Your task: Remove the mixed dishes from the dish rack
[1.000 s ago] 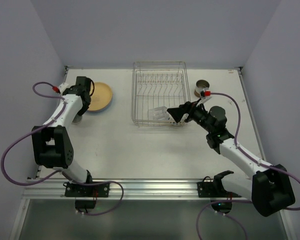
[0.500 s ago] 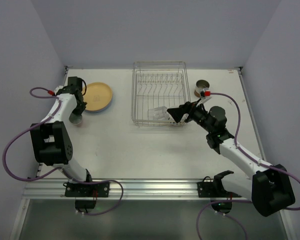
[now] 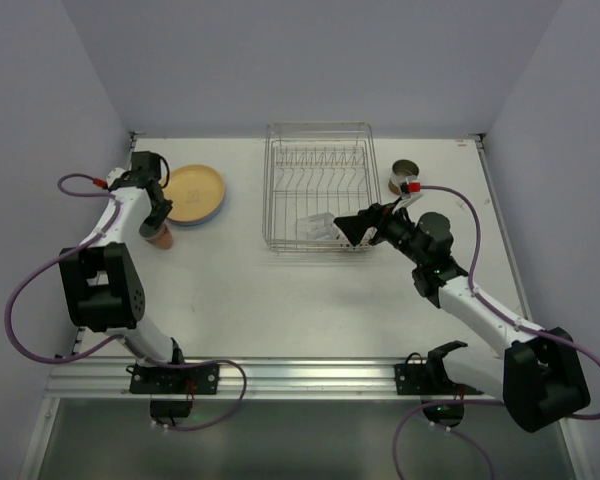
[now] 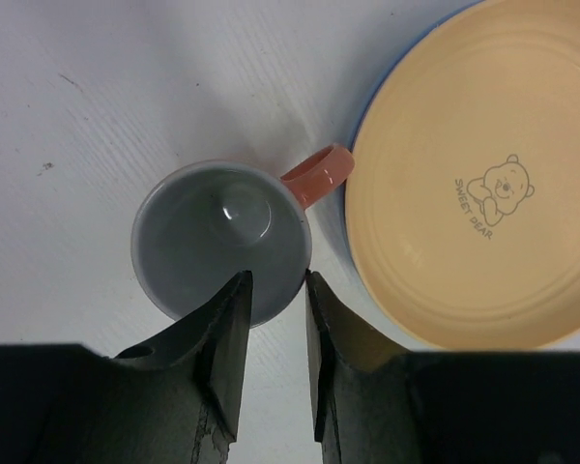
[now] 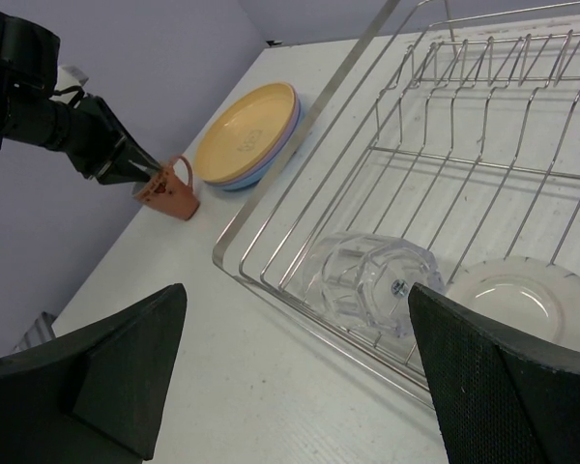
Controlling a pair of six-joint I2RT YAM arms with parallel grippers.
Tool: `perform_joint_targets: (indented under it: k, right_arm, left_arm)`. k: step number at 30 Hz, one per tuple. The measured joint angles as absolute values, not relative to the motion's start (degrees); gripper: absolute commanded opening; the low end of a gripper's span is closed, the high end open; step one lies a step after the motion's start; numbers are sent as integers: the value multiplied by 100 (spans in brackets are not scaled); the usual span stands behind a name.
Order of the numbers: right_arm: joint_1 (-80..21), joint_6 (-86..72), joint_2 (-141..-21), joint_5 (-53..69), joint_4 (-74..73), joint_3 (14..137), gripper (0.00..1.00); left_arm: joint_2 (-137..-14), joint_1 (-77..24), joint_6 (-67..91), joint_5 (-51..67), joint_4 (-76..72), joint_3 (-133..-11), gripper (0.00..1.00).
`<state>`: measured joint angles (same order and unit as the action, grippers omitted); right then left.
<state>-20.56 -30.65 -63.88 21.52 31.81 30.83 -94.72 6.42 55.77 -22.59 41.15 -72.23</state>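
Right of centre in the top view, the right gripper (image 3: 346,230) hangs spread wide at the near edge of the dish rack (image 5: 309,130). Inside it a clear glass (image 5: 367,280) lies on its side beside a white plate (image 5: 507,300). At left, the left gripper (image 4: 278,319), fingers slightly parted, straddles the rim of the upright pink mug (image 4: 217,232), just beside the yellow-orange plate (image 4: 474,184). Farther, upper right, the brown cup (image 3: 404,176) stands outside the rack.
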Motion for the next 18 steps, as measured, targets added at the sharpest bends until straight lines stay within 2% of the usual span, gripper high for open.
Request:
perform_joint_targets:
  k: [4, 5, 7, 8, 13, 14, 15, 16, 18]
  right_arm:
    - [-2056, -3063, -6423, 2152, 3175, 3083, 98]
    - [-2056, -3063, -6425, 2152, 3177, 3083, 98]
    - [-2056, -3063, -6425, 2152, 3179, 3083, 98]
    - [-2056, -3063, -6425, 2152, 3177, 3083, 98]
    - [-2056, -3063, -6440, 2154, 3181, 3083, 98]
    - [-2056, -3063, -6458, 2154, 3179, 3083, 99]
    - [-2056, -3063, -6484, 2156, 3175, 3083, 99]
    - [-2056, -3063, -6512, 2156, 3177, 3083, 99]
    - [-2056, -3063, -6578, 2154, 3148, 3085, 99]
  left_arm:
    - [-9435, 663, 5527, -2239, 4099, -7223, 38]
    - [-9415, 668, 5500, -2239, 4097, -7223, 43]
    - [-9369, 670, 5474, -2233, 4086, -7223, 47]
    - [-9343, 670, 5463, -2224, 4075, -7223, 53]
    - [-9247, 672, 5380, -2075, 3916, -7218, 64]
    - [-9225, 672, 5363, -2014, 3839, -7196, 74]
    - [-9198, 672, 5321, -1951, 3776, -7170, 81]
    - [-9166, 672, 5299, -1892, 3728, -7140, 93]
    - [-9096, 672, 5286, -1804, 3680, -7100, 100]
